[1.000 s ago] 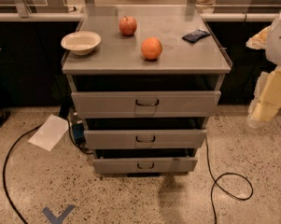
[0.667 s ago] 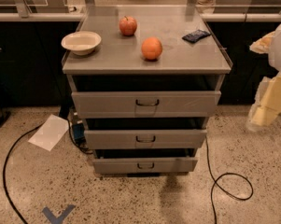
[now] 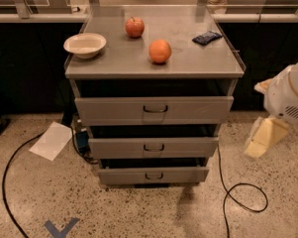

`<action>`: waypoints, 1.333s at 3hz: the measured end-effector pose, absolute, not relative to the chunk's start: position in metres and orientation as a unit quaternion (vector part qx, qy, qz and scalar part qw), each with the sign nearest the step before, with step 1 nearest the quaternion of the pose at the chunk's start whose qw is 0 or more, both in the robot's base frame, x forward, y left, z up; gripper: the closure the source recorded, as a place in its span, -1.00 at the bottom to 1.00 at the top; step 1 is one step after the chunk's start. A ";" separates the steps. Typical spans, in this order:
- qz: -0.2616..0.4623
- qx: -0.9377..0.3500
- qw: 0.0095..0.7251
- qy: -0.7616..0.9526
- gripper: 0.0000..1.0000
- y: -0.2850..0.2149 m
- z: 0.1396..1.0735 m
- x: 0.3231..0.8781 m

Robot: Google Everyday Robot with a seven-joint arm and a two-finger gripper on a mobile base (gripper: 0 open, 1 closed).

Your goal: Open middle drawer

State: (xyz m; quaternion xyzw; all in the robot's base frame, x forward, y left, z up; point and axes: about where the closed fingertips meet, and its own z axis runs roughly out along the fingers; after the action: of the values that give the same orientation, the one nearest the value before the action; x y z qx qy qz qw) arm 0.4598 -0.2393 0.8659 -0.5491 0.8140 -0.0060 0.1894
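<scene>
The grey cabinet [image 3: 153, 63] has three drawers stacked in front. The middle drawer [image 3: 188, 147] has a low flat grey front with a small dark wire handle [image 3: 153, 147] at its centre. It sits between the taller top drawer [image 3: 198, 109] and the narrower bottom drawer [image 3: 178, 175], with a dark gap above its front. My gripper [image 3: 261, 138] hangs at the right edge of the camera view, below the white arm [image 3: 289, 95]. It is to the right of the cabinet at a little above the cabinet top's height and touches nothing.
On the cabinet top are a white bowl [image 3: 84, 45], a red apple [image 3: 134, 27], an orange [image 3: 160, 51] and a dark blue packet [image 3: 206, 37]. A sheet of paper [image 3: 51, 140] and black cables [image 3: 237, 190] lie on the speckled floor. Dark counters stand behind.
My arm and gripper have moved down and slightly left, closer to the cabinet's right side. The drawers and the things on top have not moved.
</scene>
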 end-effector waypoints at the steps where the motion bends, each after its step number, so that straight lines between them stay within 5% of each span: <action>1: 0.035 -0.532 0.209 0.820 -1.00 -0.244 0.806 0.478; 2: 0.123 -0.538 0.236 0.800 -1.00 -0.239 0.739 0.493; 4: 0.144 -0.553 0.249 0.782 -1.00 -0.222 0.720 0.506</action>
State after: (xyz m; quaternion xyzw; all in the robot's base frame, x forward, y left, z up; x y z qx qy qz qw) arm 0.5062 -0.2216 0.7199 -0.5534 0.7818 0.1440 0.2487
